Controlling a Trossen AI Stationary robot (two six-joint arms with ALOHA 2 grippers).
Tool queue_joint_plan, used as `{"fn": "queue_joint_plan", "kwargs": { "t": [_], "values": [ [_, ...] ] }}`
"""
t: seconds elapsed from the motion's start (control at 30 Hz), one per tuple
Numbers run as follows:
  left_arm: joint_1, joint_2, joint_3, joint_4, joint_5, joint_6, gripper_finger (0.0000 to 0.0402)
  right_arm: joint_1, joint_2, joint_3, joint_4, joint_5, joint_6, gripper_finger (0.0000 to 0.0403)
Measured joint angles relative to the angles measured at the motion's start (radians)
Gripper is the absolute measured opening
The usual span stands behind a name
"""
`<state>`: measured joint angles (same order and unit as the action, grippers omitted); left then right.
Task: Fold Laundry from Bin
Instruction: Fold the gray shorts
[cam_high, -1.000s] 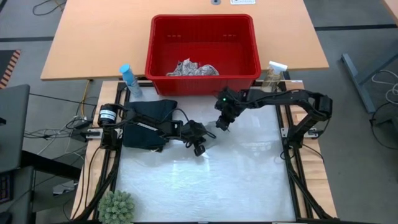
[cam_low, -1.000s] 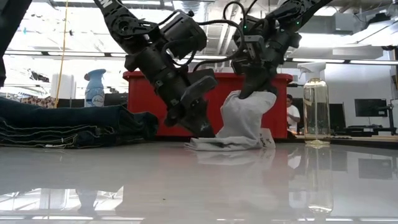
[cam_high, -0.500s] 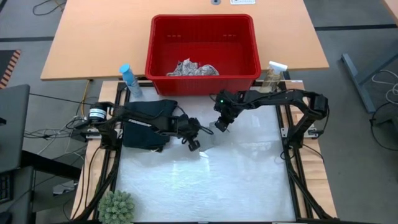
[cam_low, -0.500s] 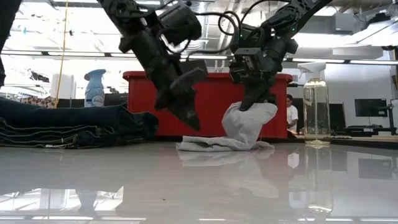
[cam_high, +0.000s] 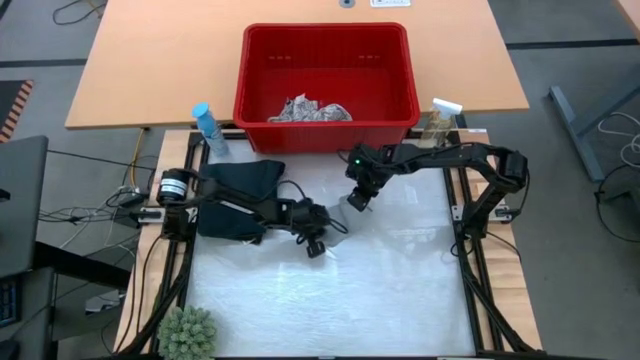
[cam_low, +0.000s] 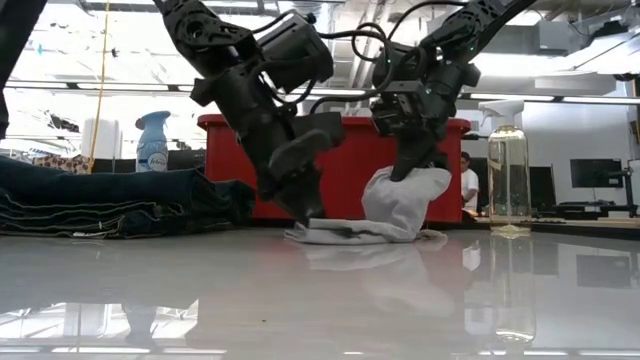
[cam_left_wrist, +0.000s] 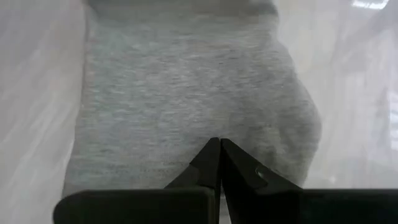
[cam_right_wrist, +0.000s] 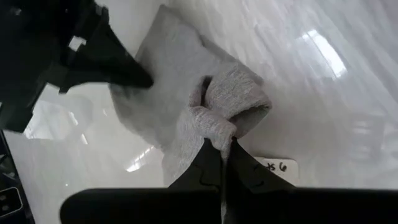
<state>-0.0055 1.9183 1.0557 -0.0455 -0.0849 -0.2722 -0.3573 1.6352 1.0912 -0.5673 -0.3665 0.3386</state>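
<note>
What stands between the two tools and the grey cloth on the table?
Nothing visible does. The right tool is shut on a raised fold of the grey cloth, lifting that side off the white table. The left tool, shut, has its tip down at the cloth's flat edge, with no other item between.

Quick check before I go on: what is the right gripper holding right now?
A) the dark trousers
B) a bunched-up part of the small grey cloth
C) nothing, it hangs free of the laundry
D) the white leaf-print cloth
B: the right gripper is shut on a raised bunch of the grey cloth, lifting that part off the table while the rest lies flat, as the low view shows too.
</note>
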Motion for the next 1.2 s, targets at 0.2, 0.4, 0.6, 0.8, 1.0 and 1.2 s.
{"fn": "queue_joint_plan", "kwargs": {
  "t": [0.2,0.4,0.6,0.8,1.0,1.2],
  "values": [
    [0.015,0.049,0.002,0.133,0.038,-0.019,0.0,-0.02,0.0,0.0,-0.021,0.0,-0.008,0.0022],
    [0.027,0.085,0.028,0.157,0.062,-0.045,0.0,0.002,0.0,0.0,-0.026,-0.04,-0.016,0.0022],
    [0.036,0.085,0.029,0.183,0.055,-0.06,0.0,0.048,0.0,0.0,-0.019,-0.044,-0.017,0.0022],
    [0.037,0.085,0.029,0.205,0.045,-0.074,0.0,0.068,0.0,0.0,0.017,-0.056,0.006,0.0035],
    [0.037,0.086,0.028,0.23,0.041,-0.094,0.0,0.07,0.0,0.0,0.033,-0.056,0.011,0.0032],
    [0.036,0.086,0.028,0.245,0.02,-0.118,0.0,0.069,0.0,0.0,0.035,-0.055,0.004,0.0066]
  ]
}}
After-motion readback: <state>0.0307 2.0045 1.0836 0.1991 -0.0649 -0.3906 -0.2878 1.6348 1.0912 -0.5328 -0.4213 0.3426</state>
